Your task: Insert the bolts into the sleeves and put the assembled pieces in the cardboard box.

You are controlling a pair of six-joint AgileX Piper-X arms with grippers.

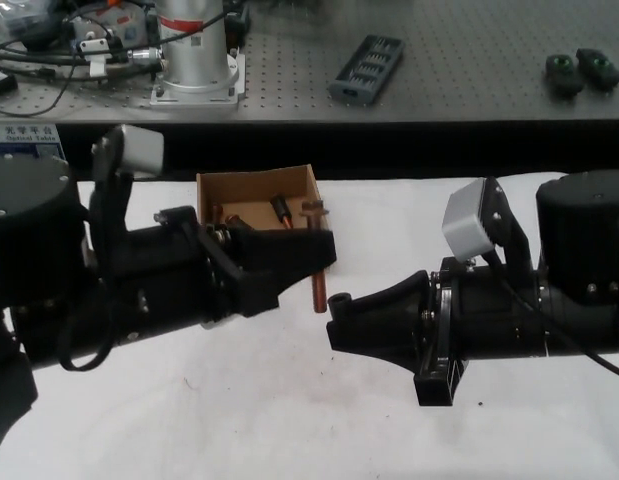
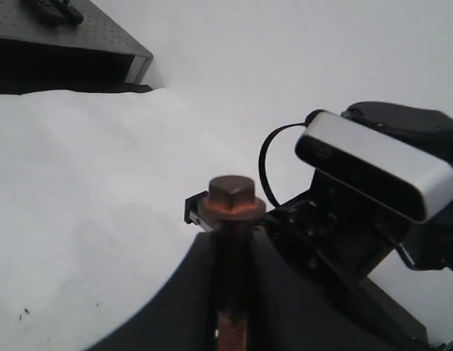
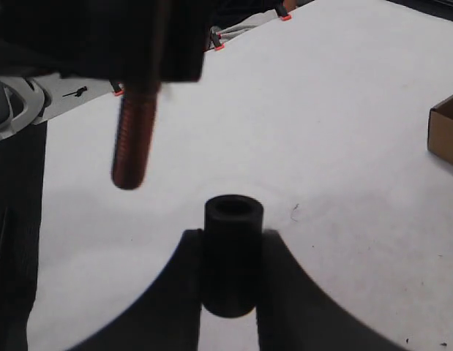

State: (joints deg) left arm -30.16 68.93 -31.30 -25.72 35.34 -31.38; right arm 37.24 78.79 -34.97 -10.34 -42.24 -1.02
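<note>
Holding a copper bolt [image 2: 231, 199] upright by its shank, the left gripper [image 2: 231, 245] has its two fingers pressed against either side of the shaft. The hexagonal head stands above the fingertips and the threaded end hangs free below them. The right gripper [image 3: 232, 238] is clamped on a black sleeve [image 3: 233, 212], one finger on each side, with the open bore showing at the sleeve's free end. Seen from the high view, the two grippers face each other over the white cloth [image 1: 289, 410] near the middle of the bench. The bolt's lower tip lies just beside the sleeve, on the left arm's side. The bolt is outside the sleeve; the right wrist view shows a clear gap between the threaded end and the bore. The cardboard box [image 1: 254, 178] sits on the cloth behind the left gripper, with several copper and dark pieces [image 1: 282, 207] lying inside it. A perforated metal table [image 1: 439, 85] runs along the far edge.
</note>
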